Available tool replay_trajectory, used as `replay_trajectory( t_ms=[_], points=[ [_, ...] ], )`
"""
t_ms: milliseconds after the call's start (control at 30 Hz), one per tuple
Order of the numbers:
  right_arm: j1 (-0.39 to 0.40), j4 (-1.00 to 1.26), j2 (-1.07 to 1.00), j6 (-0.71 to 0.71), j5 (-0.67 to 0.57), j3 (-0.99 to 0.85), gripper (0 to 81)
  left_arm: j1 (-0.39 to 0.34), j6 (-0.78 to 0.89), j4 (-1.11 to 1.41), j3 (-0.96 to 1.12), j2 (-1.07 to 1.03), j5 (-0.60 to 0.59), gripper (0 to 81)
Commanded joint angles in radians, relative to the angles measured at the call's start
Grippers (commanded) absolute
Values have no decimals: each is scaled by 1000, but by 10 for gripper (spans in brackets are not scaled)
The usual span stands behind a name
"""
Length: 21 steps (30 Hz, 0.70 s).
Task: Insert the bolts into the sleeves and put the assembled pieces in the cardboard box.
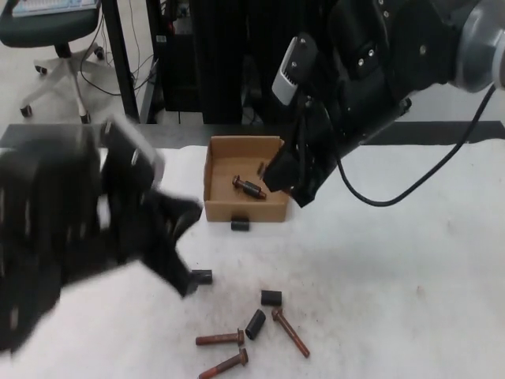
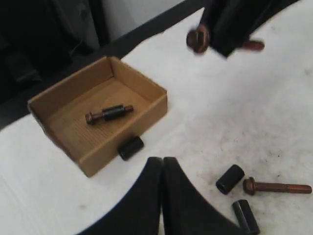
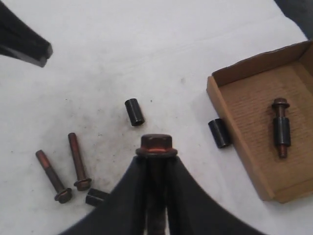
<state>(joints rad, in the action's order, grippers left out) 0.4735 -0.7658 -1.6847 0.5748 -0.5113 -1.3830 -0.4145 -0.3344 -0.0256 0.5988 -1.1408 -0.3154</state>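
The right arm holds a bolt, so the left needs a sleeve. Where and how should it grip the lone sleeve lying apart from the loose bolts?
I'd take the sleeve by its curved side at mid-length, from above, jaws across its axis. It lies on its side with space around it; that grip leaves both open ends free for the bolt.

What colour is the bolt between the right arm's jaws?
Coppery reddish-brown; the bolt shows best in the right wrist view.

Office chair (image 1: 47,28) on pale floor (image 1: 16,79), dark furniture (image 1: 225,63) behind white bench (image 1: 410,260)
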Motion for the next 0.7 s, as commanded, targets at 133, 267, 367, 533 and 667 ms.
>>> replay_trajectory(
  t_ms=[133,267,367,533,667],
  points=[
    [-7,-24,15,-7,-48,33,8,-17,-263,-550,355,-119,258,150],
    [-7,-49,15,11,-48,43,8,-24,-320,-680,451,-242,285,241],
    [-22,-90,18,55,-40,43,8,-35,-410,-681,454,-325,285,255],
    [-99,-94,18,50,-41,43,8,-45,-518,-666,452,-462,285,255],
    [-165,-94,18,46,-49,43,8,-45,-545,-585,452,-537,341,255]
  ],
)
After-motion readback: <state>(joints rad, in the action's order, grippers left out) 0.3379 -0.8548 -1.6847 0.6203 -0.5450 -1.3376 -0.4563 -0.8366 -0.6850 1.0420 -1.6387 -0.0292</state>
